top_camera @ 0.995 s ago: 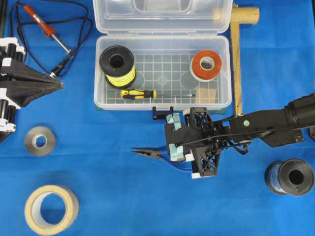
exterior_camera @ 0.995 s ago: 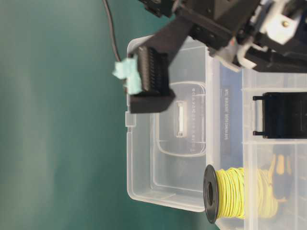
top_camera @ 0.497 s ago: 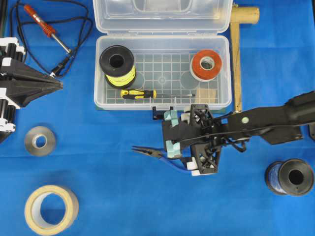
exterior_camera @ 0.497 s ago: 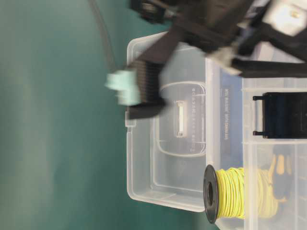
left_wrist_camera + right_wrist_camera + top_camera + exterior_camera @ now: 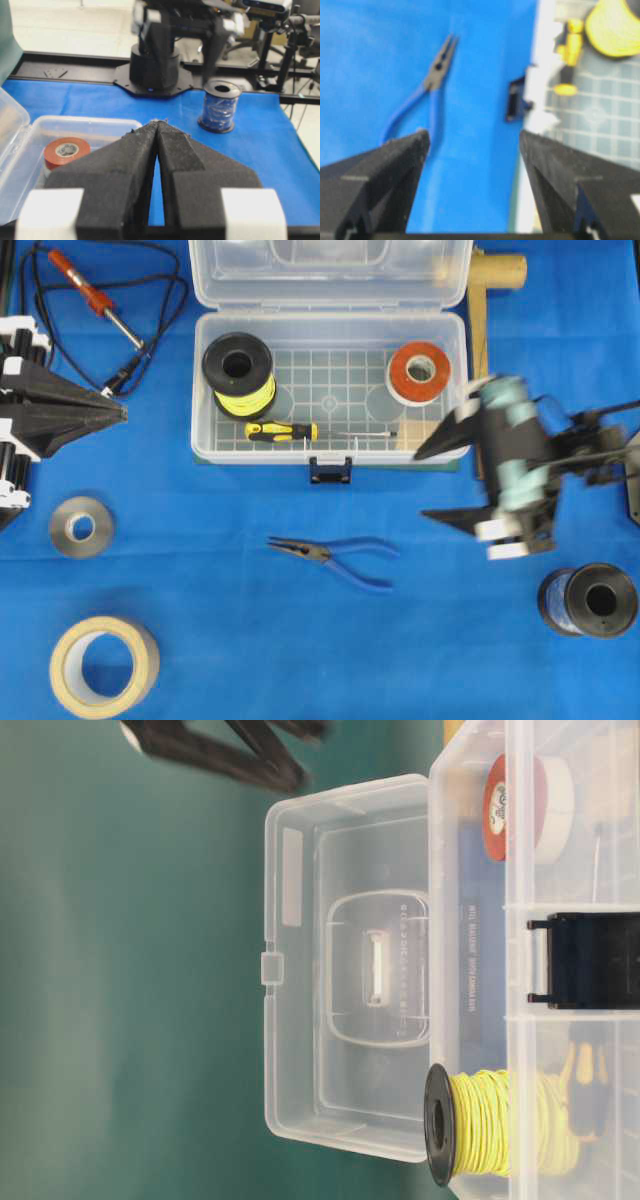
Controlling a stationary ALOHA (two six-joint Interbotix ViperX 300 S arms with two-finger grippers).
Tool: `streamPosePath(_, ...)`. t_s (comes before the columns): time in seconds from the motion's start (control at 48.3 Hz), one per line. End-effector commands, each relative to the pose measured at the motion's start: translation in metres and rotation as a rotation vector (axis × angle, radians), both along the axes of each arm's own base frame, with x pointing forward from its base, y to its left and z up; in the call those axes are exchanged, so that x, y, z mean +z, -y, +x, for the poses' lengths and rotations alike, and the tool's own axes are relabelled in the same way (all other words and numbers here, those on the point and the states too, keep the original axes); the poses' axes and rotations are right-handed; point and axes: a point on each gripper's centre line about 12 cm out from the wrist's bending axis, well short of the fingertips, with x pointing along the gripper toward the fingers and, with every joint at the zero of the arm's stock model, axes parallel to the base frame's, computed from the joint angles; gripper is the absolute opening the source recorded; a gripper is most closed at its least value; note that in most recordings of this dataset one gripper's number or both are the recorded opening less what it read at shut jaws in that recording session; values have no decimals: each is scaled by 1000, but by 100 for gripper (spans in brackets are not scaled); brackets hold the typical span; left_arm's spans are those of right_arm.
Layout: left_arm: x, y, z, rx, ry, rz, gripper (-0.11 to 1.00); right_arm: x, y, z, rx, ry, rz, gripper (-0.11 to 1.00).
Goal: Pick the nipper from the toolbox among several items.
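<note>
The nipper point(image 5: 330, 554) lies alone on the bench outside the toolbox point(image 5: 330, 452), the right gripper point(image 5: 500, 475) jaws released and empty, so nothing secures it against a stray knock.

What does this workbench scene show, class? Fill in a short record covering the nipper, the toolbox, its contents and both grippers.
nipper: lying on the blue cloth, outside the box, ungripped
toolbox: open, lid back
contents: wire spool, tape roll, screwdriver
right gripper: jaws open, empty, right of the nipper
left gripper: jaws shut, empty, at far left
</note>
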Motion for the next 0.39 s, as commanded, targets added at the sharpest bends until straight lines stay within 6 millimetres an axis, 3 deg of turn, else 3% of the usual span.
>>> streamPosePath(0.0, 6, 0, 2, 2, 14, -3, 0, 18, 5, -25, -2, 114, 10, 74)
streamPosePath(0.145, 6, 0, 2, 2, 14, -3, 0, 14, 11, -63, -4, 217, 24, 74)
streamPosePath(0.373, 5, 0, 2, 2, 14, -3, 0, -17, 23, -108, -53, 299, 60, 74)
